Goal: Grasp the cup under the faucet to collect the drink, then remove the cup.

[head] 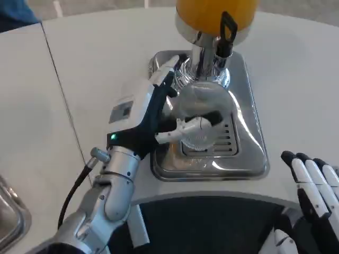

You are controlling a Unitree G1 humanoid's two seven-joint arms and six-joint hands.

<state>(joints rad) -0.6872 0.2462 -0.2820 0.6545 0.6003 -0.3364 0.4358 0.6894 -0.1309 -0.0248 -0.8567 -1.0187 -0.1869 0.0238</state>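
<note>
Clear plastic, almost see-through, the cup [204, 114] stands on the slotted grille of the steel drip tray [249, 153], right below the faucet [200, 55] of the drink dispenser. The left hand [159, 114] is opening round it: the white-and-black fingers [165, 79] curve along the cup's far-left side while the thumb [188, 128] crosses its near side, so the cup stands between them. The cup looks upright; whether there is any liquid in it cannot be told through the glare.

Above the faucet sits the dispenser's orange tank [214, 13], with a black tap lever [228, 29] standing beside the chrome spout column. The tray's polished surface mirrors the hand and the column.

The left forearm [114, 180] comes up from the lower left, silver, with a black cable [71, 193] looping off its wrist and a small green light on the back of the hand.

The right hand [312, 185] hovers at the lower right, near the bench [95, 58] edge and well apart from the tray, its fingers stretched out side by side and holding nothing.

A seam runs down the white bench on the left, and a corner of a metal container [8, 214] shows at the lower left edge.
</note>
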